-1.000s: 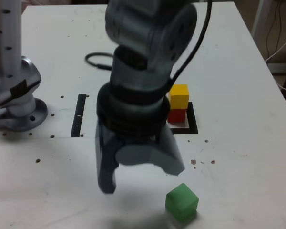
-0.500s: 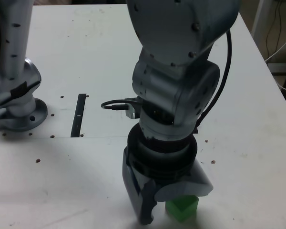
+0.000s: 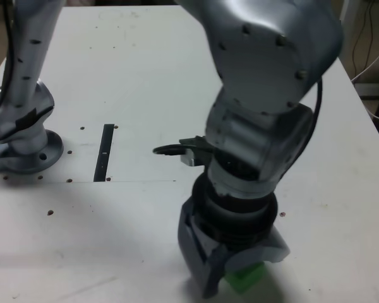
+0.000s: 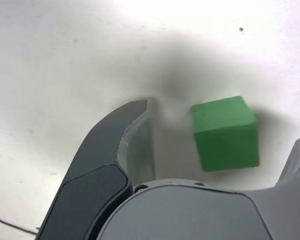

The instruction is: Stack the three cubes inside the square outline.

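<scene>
Jaws apart — green cube (image 4: 225, 133) seemingly between, untouched.

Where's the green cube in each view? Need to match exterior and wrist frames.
Exterior view: the small matte green cube sits at the bottom edge, right of centre, mostly hidden under the grey gripper.
Wrist view: the cube lies on the white table, between the open fingers.
Shared landmark: the dark finger beside the cube.

A green cube (image 4: 225, 133) is seen on a white table (image 3: 114, 63); the gripper (image 3: 230, 274) is coloured grey.
</scene>
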`<state>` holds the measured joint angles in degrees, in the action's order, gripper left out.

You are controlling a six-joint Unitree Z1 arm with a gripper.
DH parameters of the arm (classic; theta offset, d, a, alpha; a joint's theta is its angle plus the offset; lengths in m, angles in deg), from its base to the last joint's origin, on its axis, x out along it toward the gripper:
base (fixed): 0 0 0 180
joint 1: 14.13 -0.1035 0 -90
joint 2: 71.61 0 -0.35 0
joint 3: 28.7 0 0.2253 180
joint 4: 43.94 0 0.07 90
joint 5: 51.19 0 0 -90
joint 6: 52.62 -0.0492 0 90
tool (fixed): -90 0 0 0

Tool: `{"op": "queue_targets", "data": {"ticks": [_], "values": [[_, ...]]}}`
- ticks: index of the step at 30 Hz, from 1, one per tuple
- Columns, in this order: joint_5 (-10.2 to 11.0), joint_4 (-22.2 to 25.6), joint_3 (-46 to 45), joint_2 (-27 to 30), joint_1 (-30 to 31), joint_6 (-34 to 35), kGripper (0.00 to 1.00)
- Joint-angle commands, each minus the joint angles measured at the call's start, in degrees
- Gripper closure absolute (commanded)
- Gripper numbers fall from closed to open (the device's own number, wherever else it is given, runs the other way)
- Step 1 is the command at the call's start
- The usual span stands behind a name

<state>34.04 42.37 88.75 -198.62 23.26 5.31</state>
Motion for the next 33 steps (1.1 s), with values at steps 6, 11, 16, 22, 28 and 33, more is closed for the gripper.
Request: {"op": "queue_targets", "data": {"ticks": [6,11,16,22,28,33], "values": [[-0.54,-0.69,0.17,-1.78,-2.07,-1.89,0.07],[-1.16,-1.15,0.26,-2.15,-2.67,-3.41,0.13],[-1.23,-0.78,-0.16,-1.66,-3.16,-4.48,0.19],[-1.72,-0.56,-0.51,-1.5,-3.92,-5.32,0.28],[-2.32,-0.96,-0.62,-1.56,-4.65,-6.09,0.32],[-3.36,-1.81,-0.45,-1.59,-4.7,-6.38,0.32]]}}
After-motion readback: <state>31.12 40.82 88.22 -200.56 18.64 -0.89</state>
